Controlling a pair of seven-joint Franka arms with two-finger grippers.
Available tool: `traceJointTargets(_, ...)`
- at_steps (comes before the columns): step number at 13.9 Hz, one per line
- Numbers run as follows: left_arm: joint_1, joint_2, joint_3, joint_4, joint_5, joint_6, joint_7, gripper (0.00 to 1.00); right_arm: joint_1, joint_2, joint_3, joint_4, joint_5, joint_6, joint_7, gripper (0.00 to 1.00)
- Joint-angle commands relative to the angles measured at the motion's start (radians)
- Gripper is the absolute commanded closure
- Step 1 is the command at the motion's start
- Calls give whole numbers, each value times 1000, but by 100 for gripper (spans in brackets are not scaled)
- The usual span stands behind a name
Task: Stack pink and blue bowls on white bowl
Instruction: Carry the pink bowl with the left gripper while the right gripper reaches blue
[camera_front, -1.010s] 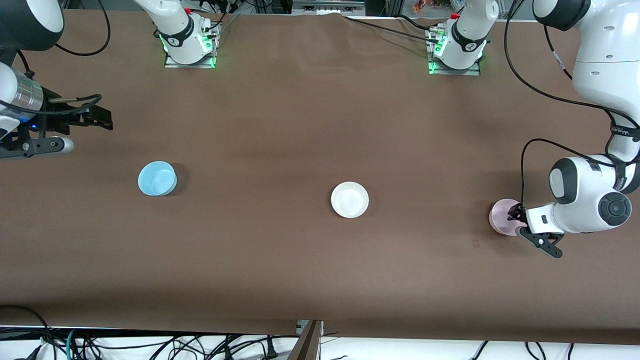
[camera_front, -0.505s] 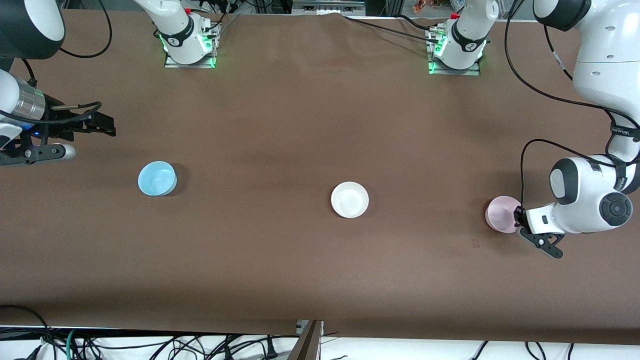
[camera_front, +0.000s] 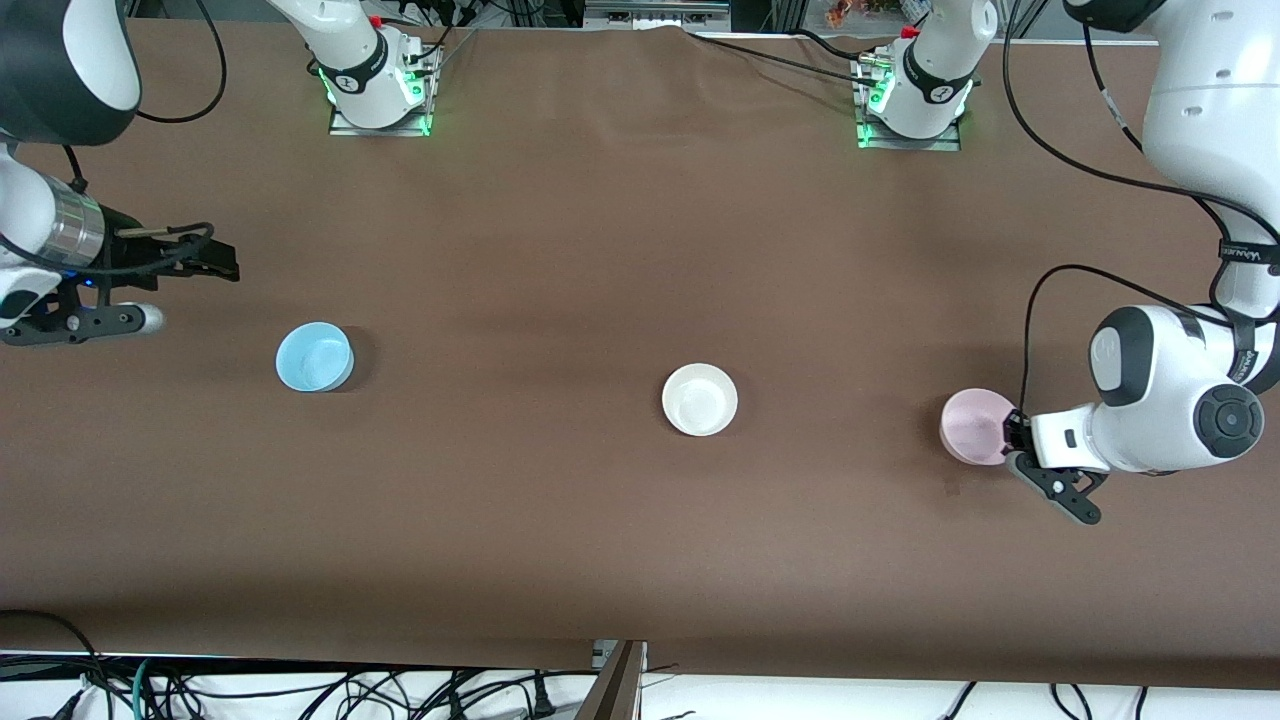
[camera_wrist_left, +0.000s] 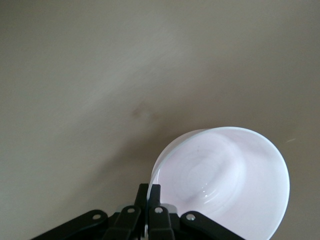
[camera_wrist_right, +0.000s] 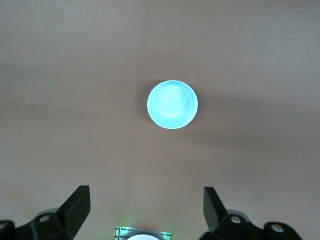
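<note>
The pale pink bowl (camera_front: 975, 427) is held by its rim in my left gripper (camera_front: 1013, 432), just above the brown table toward the left arm's end. In the left wrist view the fingers (camera_wrist_left: 155, 194) pinch the rim of the pink bowl (camera_wrist_left: 225, 187). The white bowl (camera_front: 700, 399) sits upright mid-table. The light blue bowl (camera_front: 314, 356) sits toward the right arm's end and shows in the right wrist view (camera_wrist_right: 172, 104). My right gripper (camera_front: 222, 262) is open and empty, in the air beside the blue bowl, toward the robots' bases.
The brown table cover (camera_front: 560, 250) runs across the whole view. The two arm bases (camera_front: 380, 95) (camera_front: 910, 105) stand along the table's edge by the robots. Cables hang past the table's near edge (camera_front: 300, 690).
My left gripper has carried the pink bowl a short way toward the white bowl. My right gripper has drifted slightly toward the blue bowl.
</note>
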Motion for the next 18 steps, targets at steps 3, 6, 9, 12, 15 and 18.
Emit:
traceJointTargets(3,-83,-10,-154,33,-16,-81,-378,100,-11,35,-7,21,-41,33,-11,0)
traceJointTargets(6,-229,8,-151,33,-7,-70,-738,100,-14,87,-45,8,-49,96,-52,0)
traceJointTargets(9,-330,43,-148,31,-10,9,-946,100,-22,92,-50,-40,-47,145,-45,0)
traceJointTargets(12,-399,77,-139,31,-10,69,-1080,100,-22,93,-86,-129,-39,257,-51,0)
traceJointTargets(15,-403,89,-138,31,-16,112,-1108,100,-22,96,-123,-218,28,343,-51,0)
traceJointTargets(18,-416,105,-136,31,-10,141,-1123,100,-22,116,-152,-304,40,459,-55,0)
